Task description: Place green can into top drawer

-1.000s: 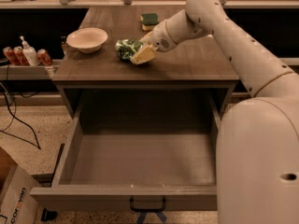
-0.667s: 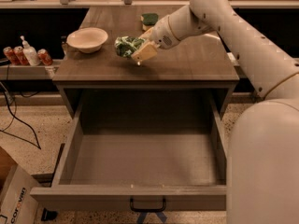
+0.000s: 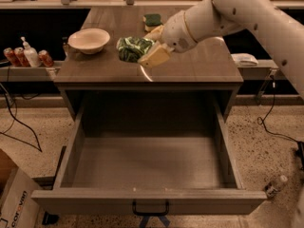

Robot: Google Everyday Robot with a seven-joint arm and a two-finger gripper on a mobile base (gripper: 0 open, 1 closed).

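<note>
Closest to me, the top drawer (image 3: 147,163) is pulled all the way out, its dark handle (image 3: 150,208) centred on the front panel, and nothing lies inside it. Above it is the countertop (image 3: 204,65), and over its front half the gripper (image 3: 145,49) reaches in from the right, jaws closed from either side onto the green can (image 3: 129,48), which lies tipped on its side between them. The can is clear of the wood. It is behind the counter's front edge, not yet over the drawer. Beyond and to the left sits a pale bowl (image 3: 89,39), close to the can, and farther back a green sponge (image 3: 152,19). My worry is the grip: the can is shiny and held sideways, so it could twist or slide out on the way forward and down. A low path might also catch it on the counter's edge, and an early release would drop it on the countertop.
</note>
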